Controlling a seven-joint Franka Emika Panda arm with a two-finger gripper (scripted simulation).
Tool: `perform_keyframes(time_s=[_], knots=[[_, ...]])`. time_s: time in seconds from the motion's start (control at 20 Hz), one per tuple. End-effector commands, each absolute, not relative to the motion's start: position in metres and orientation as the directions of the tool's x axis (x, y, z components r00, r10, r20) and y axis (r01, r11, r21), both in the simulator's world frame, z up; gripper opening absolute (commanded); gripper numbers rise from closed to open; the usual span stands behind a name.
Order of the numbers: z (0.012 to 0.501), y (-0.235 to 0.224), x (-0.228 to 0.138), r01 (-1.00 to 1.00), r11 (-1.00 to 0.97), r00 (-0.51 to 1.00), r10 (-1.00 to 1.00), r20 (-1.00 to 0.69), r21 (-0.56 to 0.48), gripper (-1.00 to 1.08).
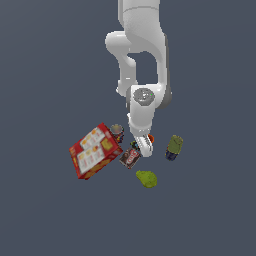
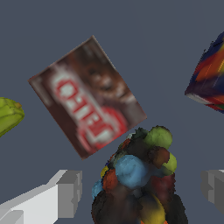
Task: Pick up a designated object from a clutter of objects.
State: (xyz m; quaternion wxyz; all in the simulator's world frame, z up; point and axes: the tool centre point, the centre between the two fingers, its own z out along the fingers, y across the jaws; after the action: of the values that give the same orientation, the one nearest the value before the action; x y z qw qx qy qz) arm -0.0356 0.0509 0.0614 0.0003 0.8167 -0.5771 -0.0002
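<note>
The designated object (image 2: 139,175) is a blackish lump speckled with blue, green and red. In the wrist view it sits between the two grey fingers (image 2: 65,192), with a gap on each side. My gripper (image 2: 141,190) is open around it and does not touch it. In the exterior view the gripper (image 1: 144,148) points down into the clutter, and only a dark sliver of the designated object (image 1: 134,145) shows beside it. The orange cup (image 1: 151,138) peeks out behind the hand.
A black-and-red packet (image 2: 87,98) (image 1: 130,157) lies flat close by. A yellow-green lump (image 1: 146,178) (image 2: 8,116), a green-and-navy item (image 1: 174,147), a small can (image 1: 117,131) and the big red box (image 1: 95,151) surround it. A navy-red striped edge (image 2: 210,74) shows in the wrist view.
</note>
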Motion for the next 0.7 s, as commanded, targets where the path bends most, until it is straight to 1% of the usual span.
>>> perform_keyframes(time_s=[0.0,0.25,0.3,0.65], knots=[[0.0523,0.0510,-0.0355,-0.943,-0.333,0.333,-0.943,0.000,0.000,1.00],[0.0459,0.0510,-0.0350,-0.943,-0.333,0.333,-0.943,0.000,0.000,1.00],[0.0459,0.0510,-0.0350,-0.943,-0.333,0.333,-0.943,0.000,0.000,-1.00],[0.0459,0.0510,-0.0350,-0.943,-0.333,0.333,-0.943,0.000,0.000,-1.00]])
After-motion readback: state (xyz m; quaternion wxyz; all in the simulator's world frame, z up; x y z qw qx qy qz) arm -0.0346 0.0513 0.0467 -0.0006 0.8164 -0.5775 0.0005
